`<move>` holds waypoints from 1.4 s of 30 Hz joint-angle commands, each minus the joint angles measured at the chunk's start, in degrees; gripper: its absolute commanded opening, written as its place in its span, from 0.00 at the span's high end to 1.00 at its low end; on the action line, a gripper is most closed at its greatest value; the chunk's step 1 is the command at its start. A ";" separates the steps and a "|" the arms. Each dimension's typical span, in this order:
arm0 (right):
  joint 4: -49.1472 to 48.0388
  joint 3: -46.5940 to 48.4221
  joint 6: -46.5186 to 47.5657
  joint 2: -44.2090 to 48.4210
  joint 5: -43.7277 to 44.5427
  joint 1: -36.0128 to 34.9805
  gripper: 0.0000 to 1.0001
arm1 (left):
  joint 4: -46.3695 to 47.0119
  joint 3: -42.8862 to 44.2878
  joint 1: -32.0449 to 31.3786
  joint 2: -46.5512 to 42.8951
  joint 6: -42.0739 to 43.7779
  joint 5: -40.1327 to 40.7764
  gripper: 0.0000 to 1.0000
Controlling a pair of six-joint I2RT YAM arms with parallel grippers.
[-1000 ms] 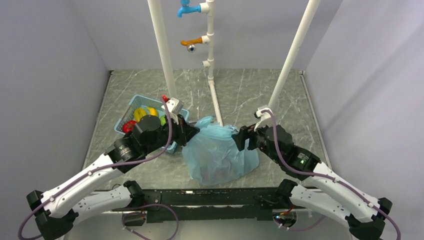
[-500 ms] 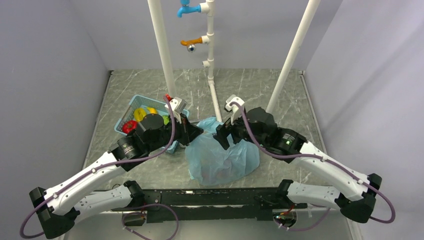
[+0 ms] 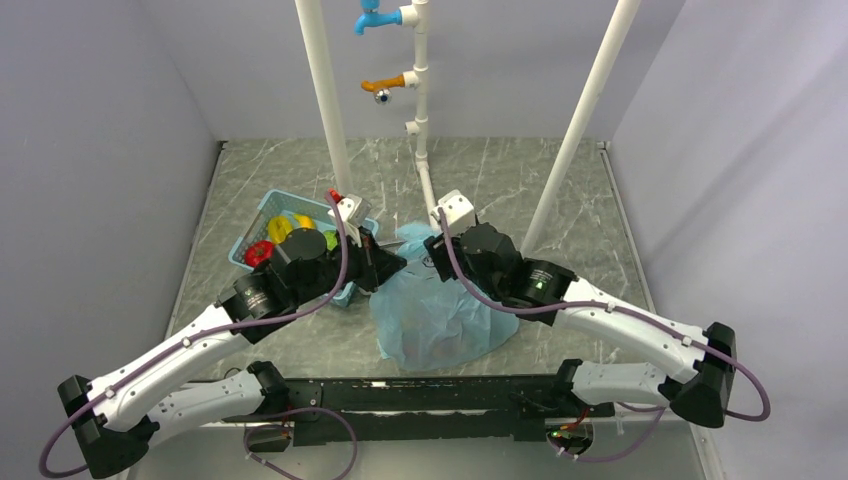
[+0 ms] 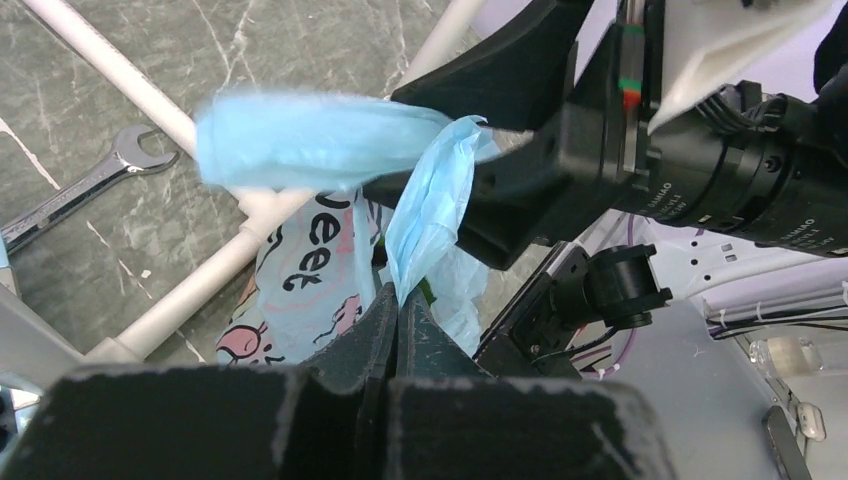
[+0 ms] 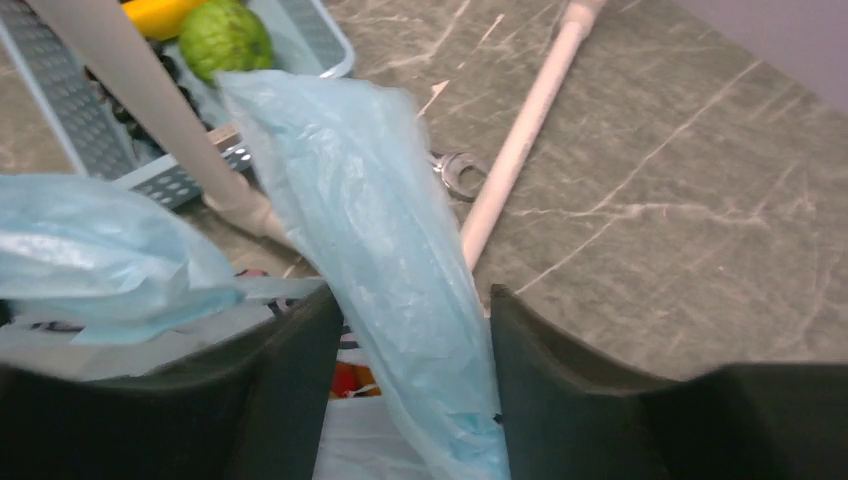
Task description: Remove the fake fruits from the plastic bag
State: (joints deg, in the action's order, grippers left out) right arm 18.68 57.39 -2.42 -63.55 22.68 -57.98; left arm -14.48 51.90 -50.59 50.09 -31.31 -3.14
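Note:
The light-blue plastic bag [image 3: 440,318] stands on the table between my arms. My left gripper [image 3: 386,263] is shut on a strip of the bag's rim at its left top; in the left wrist view [image 4: 400,300] the film rises from between the closed jaws, beside the black lettering [image 4: 300,270]. My right gripper [image 3: 432,250] is open at the bag's top, and a bag handle [image 5: 400,270] hangs between its fingers [image 5: 300,370]. A red-orange fake fruit [image 5: 350,380] shows inside the bag below. The other fruits in the bag are hidden.
A blue basket [image 3: 262,212] with red, yellow and green pieces sits left of the bag, and it shows in the right wrist view [image 5: 90,140]. White pipes [image 3: 325,100] [image 3: 425,130] [image 3: 580,130] rise behind. A wrench [image 4: 80,190] lies on the table by a pipe.
My right arm has swung left from the bag's right side to its top, and its open fingers now straddle a handle. My left gripper has kept its hold, almost still.

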 commanded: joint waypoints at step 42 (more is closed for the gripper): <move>6.33 -2.76 -16.67 27.57 -15.59 21.78 0.97 | -3.05 4.03 7.49 0.07 -6.35 -1.53 0.98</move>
State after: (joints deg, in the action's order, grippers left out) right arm 24.40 56.80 -19.49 -38.17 13.28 -36.34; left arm -19.57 63.31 -43.20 56.21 -33.87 -1.32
